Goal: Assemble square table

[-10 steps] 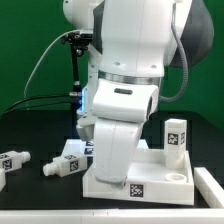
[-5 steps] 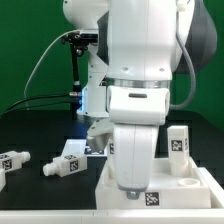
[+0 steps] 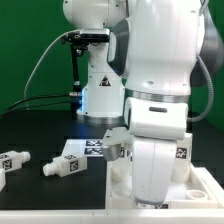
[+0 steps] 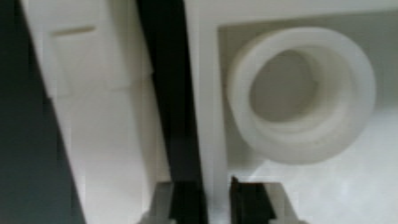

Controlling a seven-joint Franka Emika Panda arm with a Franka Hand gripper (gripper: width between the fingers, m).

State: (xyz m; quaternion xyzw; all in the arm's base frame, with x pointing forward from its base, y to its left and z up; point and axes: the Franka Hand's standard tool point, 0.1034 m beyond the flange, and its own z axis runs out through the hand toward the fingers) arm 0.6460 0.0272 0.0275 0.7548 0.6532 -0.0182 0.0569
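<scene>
Close on the gripper (image 4: pixel 214 192): two dark fingers (image 4: pixel 175 205) pinch the thin raised rim (image 4: pixel 208 100) of the white square table (image 4: pixel 338 195). A round socket (image 4: pixel 302 100) sits just beside the rim, and a dark gap (image 4: pixel 160 100) runs through mid-frame.

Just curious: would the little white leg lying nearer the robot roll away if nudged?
Probably not: the leg looks blocky with flat faces, so it should slide, not roll. It looks like rigid plastic, so it is likely stiff and light. Its smooth surface might slip a little.
</scene>
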